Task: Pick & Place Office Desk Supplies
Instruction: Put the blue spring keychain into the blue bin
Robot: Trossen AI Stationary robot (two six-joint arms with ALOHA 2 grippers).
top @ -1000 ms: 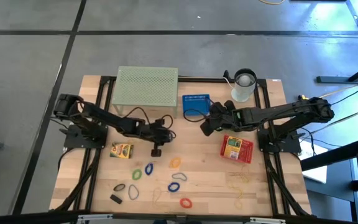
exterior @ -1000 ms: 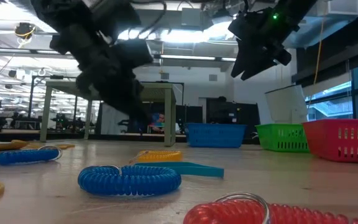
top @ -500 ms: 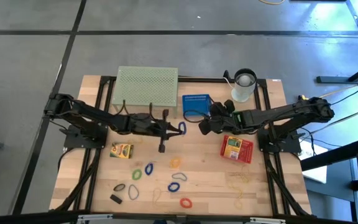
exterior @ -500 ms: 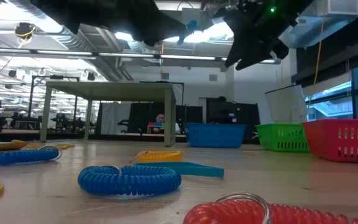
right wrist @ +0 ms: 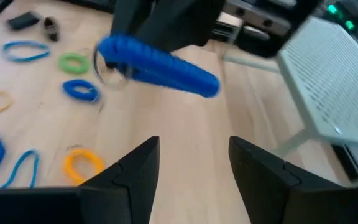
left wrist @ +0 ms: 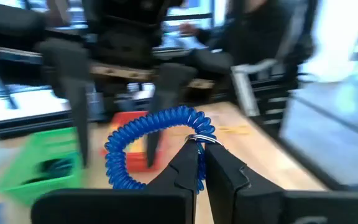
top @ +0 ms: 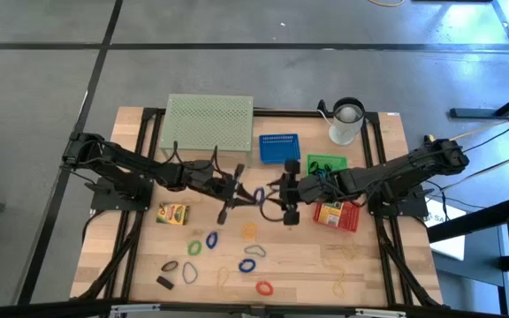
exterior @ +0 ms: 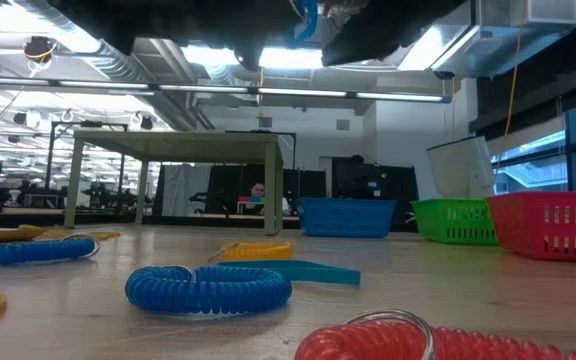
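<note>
Blue and coiled, the band [left wrist: 157, 140] hangs above mid-table by its metal ring, pinched in our left gripper [left wrist: 201, 163], whose fingers are shut tight on it. Just beyond, our right gripper [right wrist: 188, 165] faces it with fingers spread wide and empty. For a clean handover, we judge the right fingers should straddle the coil's free end and close before the left lets go.

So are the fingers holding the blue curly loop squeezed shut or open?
Shut. The left gripper has its fingers pinched on the blue coil loop, lifting it off the table.
</note>
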